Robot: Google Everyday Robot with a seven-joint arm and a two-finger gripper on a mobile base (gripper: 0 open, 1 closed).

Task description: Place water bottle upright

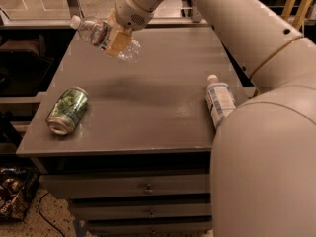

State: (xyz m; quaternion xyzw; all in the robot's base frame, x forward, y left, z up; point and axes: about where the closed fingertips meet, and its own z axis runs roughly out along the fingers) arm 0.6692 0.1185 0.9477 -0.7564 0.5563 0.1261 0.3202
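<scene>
The water bottle is a slim clear ribbed bottle with a white cap at its upper left end. It hangs tilted in the air above the far left part of the grey table. My gripper is shut on the bottle's middle, and its tan fingers cover most of the label band. The bottle's base points down and to the right.
A green drink can lies on its side near the table's left front. A fatter bottle with a white-blue label lies on its side at the right edge, partly behind my arm. Drawers sit below the table top.
</scene>
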